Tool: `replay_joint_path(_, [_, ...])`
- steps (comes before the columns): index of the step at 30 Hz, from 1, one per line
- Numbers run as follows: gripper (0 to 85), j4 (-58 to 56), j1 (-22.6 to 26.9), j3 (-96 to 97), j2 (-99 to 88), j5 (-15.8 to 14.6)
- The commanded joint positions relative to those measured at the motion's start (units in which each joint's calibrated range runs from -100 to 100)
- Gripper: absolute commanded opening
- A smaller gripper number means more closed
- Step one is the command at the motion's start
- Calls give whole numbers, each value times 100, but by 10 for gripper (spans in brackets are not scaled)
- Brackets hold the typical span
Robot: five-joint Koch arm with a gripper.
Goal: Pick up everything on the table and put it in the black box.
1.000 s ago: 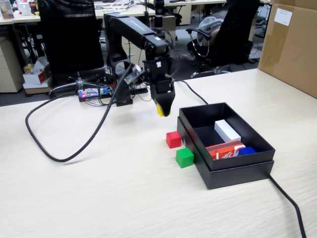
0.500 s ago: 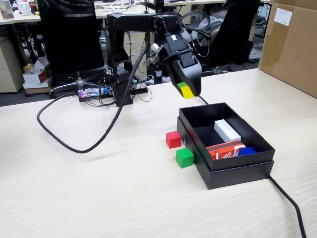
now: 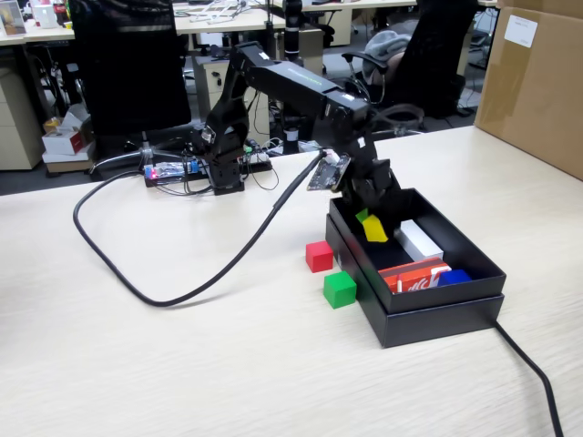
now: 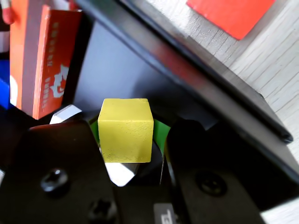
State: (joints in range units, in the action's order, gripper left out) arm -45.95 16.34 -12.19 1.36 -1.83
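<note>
On the near stretch of the table (image 3: pixel 182 364), two cubes are left waiting: the green cube (image 3: pixel 340 289) sits just beside the front-left corner of the black box (image 3: pixel 428 319), and the red cube (image 3: pixel 319 256) lies a little behind it, close to the box's left wall. Neither is touched by the arm. Inside the box, toward its near end, a red-and-white carton (image 3: pixel 414 276) and a blue object (image 3: pixel 454 276) are seen, with a white block (image 3: pixel 418 239) behind them. Farther back, the gripper (image 3: pixel 372 225) is lowered over the rear part of the box, and the yellow cube (image 4: pixel 125 130) is gripped between its jaws, as the wrist view shows, above the dark box floor and inside the rim. The cube is judged not yet released. By this reckoning, the first of three cubes is close to being delivered, while two pickups remain to be done. Behind the table, office chairs are visible, and a brown carton (image 3: pixel 533 82) stands on its back right.
</note>
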Motion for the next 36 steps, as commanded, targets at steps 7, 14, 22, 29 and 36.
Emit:
replay_joint_path(7, [258,220,-78,-295,-130,20])
replay_joint_path(14, [375,116,-112,-259,-1094,0])
replay_joint_path(22, [374,-117,-371,-314,-3389,-122])
replay_joint_path(29, [445,-212,-659,992,-4227,-137])
replay_joint_path(36, [468,-204,-796,2524,-4513,-259])
